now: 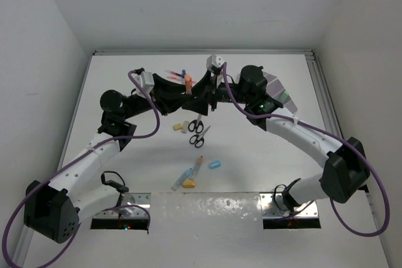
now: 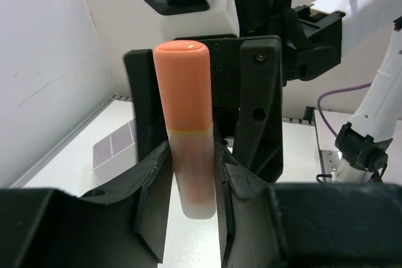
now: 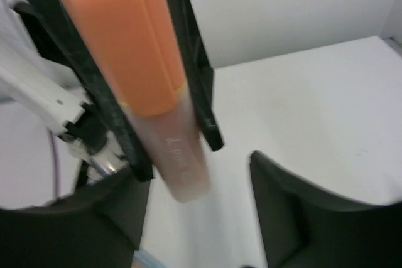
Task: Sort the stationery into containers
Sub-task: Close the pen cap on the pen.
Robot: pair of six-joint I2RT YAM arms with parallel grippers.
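Left claw (image 2: 191,177) is clamped on the clear lower body of an orange-capped capsule (image 2: 186,111), holding it upright in the air above the far middle of the worktop (image 1: 251,161). Right claw (image 3: 201,224) faces it head-on. Its jaws stand apart on either side of the same capsule, with a visible gap on at least one side, so it grips nothing.

Risk, as a judgement: the two claws are meshed very closely. If the right claw backs away at a slant, a finger could catch the orange cap and twist the capsule out of the left claw's hold. That hold sits low on a smooth barrel with the cap end above it. A knock or a quick swing could tip the capsule or let it slide, dropping it among the loose scissors (image 1: 196,123) and erasers (image 1: 184,125) below. The white organiser (image 1: 281,94) lies to the right, beyond the right arm's wrist, so the left arm may crowd its neighbour getting there.

Both arms stretch forward from the near edge and bend inward, elbows out, their wrists meeting in an arch.
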